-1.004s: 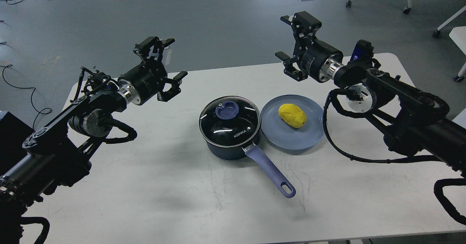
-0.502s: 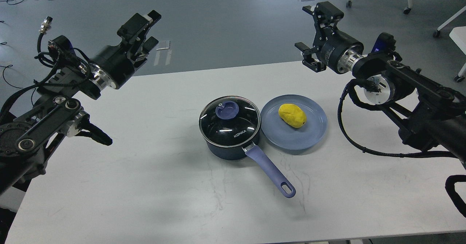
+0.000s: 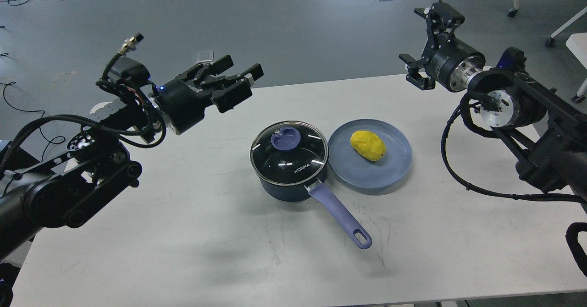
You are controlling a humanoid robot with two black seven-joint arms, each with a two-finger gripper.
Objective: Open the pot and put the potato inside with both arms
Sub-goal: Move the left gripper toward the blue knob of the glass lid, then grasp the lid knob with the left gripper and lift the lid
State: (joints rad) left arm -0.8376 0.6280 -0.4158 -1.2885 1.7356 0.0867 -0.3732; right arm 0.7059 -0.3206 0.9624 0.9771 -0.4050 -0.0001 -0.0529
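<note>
The dark navy pot (image 3: pixel 288 178) stands mid-table with its glass lid (image 3: pixel 293 158) on. The lid has a lavender knob (image 3: pixel 286 138). The pot's lavender handle (image 3: pixel 341 215) points to the front right. The yellow potato (image 3: pixel 368 145) lies on a grey-blue plate (image 3: pixel 390 172) just right of the pot. My left gripper (image 3: pixel 242 82) is open and empty. It hovers left of and above the pot, pointing right. My right gripper (image 3: pixel 421 41) is open and empty. It is raised over the table's far right edge, beyond the plate.
The white table (image 3: pixel 206 233) has its far edge just behind both grippers. Cables lie on the grey floor at top left. Chair legs on castors (image 3: pixel 512 13) stand at top right, and a white surface (image 3: pixel 578 46) is at the right edge.
My left arm has swung round, and its gripper now points right toward the pot from nearer and higher. My right gripper has moved right, away from the plate.
</note>
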